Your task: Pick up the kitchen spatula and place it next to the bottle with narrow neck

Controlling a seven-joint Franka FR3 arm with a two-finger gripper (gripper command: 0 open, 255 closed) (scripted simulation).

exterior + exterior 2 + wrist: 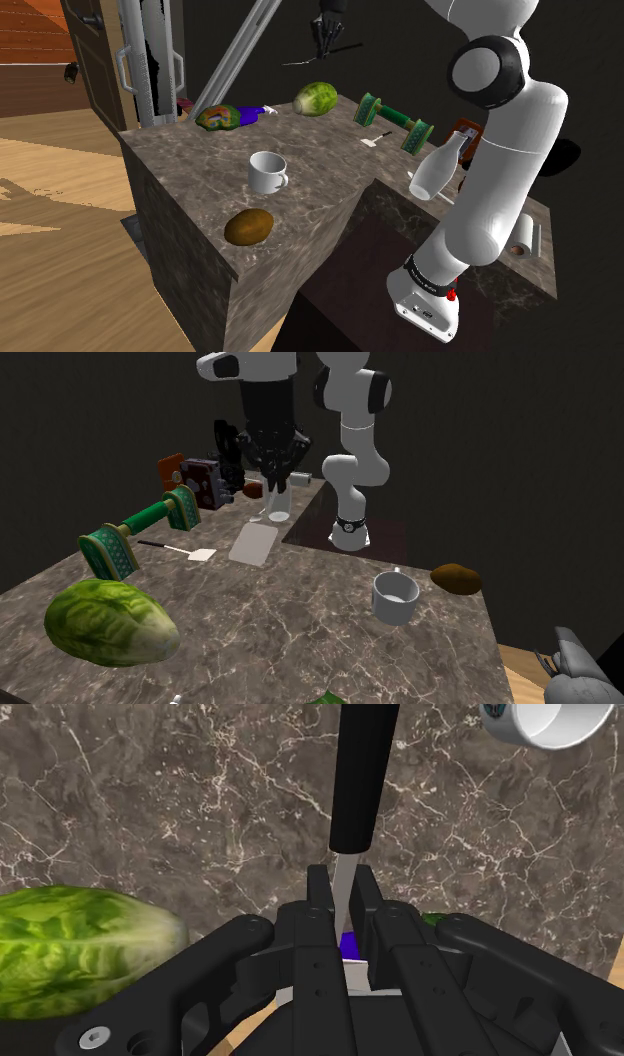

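Step in hand: transfer. The tool (343, 884) is clamped on the thin metal neck of the spatula (362, 774), whose black handle projects beyond it. The spatula is raised well clear of the bench (200, 180). Judged next move: carry it across to the upright white narrow-necked bottle (438, 170), lower it, and release just beside the bottle without tipping it. The spatula's blade end is in view below the tool, flat, broad and roughly rectangular.

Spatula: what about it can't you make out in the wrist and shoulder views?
- Wrist view: the spatula shows its handle and shank, but the end past the shank is hidden inside the gripper.
- Shoulder view: it is a thin line under the gripper, too small to tell its blade.
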